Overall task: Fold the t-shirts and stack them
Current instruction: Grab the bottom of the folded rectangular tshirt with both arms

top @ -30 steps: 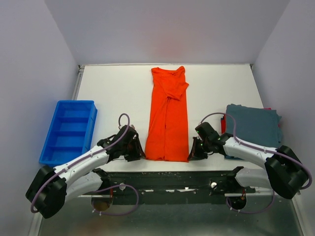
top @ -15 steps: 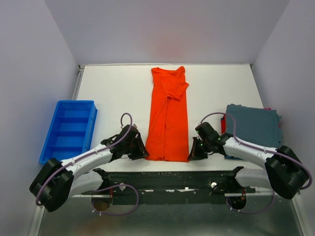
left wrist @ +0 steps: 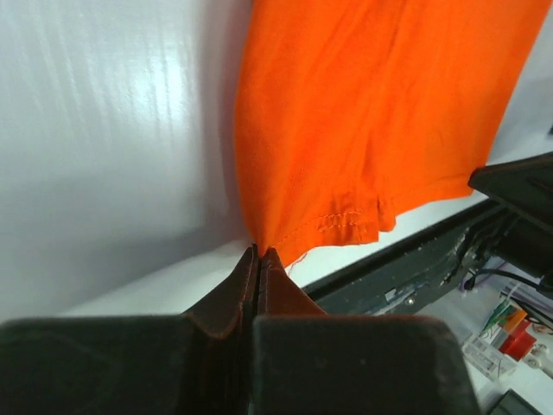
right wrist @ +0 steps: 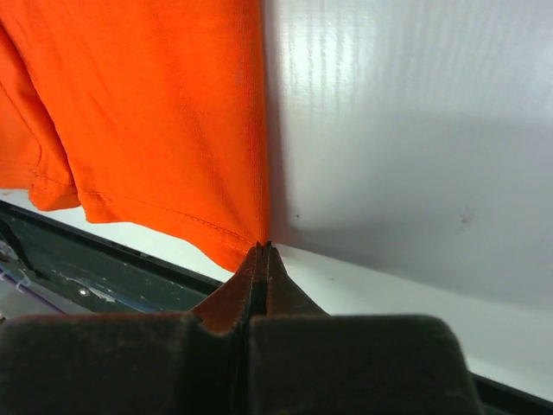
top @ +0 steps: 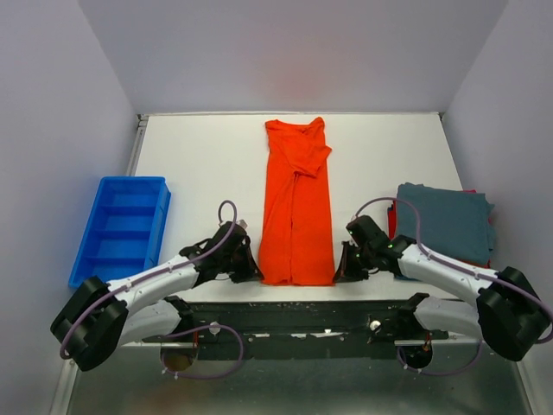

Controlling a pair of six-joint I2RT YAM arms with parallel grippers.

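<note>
Because the orange-red t-shirt (top: 295, 203) lies as a long narrow strip with its sleeves turned in, you hold it at the two near corners of the hem. The left gripper (left wrist: 260, 256) has its jaws pressed together on the left corner, and the right gripper (right wrist: 262, 251) is closed the same way on the right corner, so all the cloth stretches away in front of both pairs of jaws (in each wrist view the hem runs to a point exactly at the tips, which I read as a pinch, not a mere touch). This grip, I judge, prepares you to carry the hem forward over the body. The dark teal t-shirt (top: 445, 220), on top of the folded stack, lies to the outer side of the right jaws, well apart, and the blue bin (top: 121, 229) lies beyond the outer side of the left jaws.
</note>
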